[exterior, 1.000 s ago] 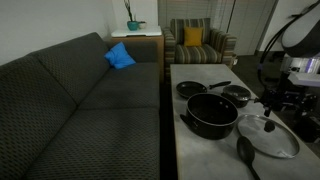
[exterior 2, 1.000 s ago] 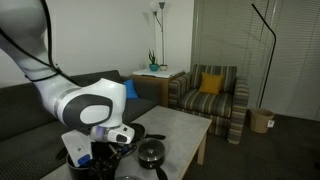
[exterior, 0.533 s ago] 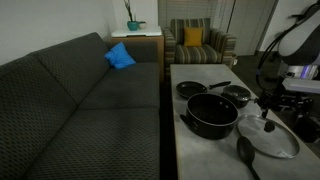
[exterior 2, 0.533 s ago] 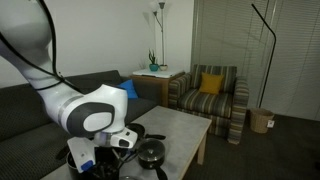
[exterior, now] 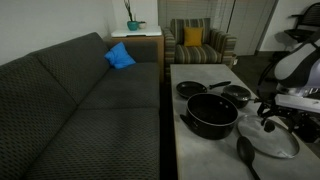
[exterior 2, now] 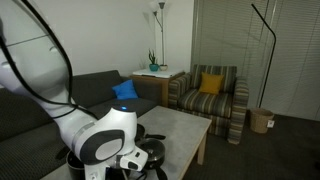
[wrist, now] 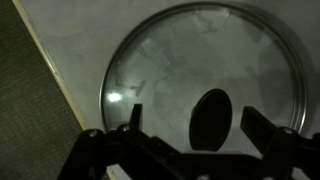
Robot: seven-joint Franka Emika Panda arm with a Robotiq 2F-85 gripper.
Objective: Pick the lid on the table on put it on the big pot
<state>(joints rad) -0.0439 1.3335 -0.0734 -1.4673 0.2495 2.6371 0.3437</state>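
Observation:
The glass lid (exterior: 270,137) lies flat on the table (exterior: 196,74) at the near right, next to the big pot (exterior: 211,114). In the wrist view the lid (wrist: 180,60) fills the frame, with its dark knob (wrist: 211,122) in the middle. My gripper (wrist: 195,118) is open, one finger on each side of the knob and not touching it. In an exterior view the gripper (exterior: 271,114) hangs just above the lid. In an exterior view my arm (exterior 2: 105,145) hides the lid and most of the big pot.
Two smaller black pans (exterior: 192,89) (exterior: 237,96) stand behind the big pot. A black spoon (exterior: 246,154) lies at the near edge beside the lid. A dark sofa (exterior: 80,110) runs along the table's side. The table edge (wrist: 60,85) lies close to the lid's rim.
My arm has moved down toward the lid and leans lower over the table. The lid and pots have not moved.

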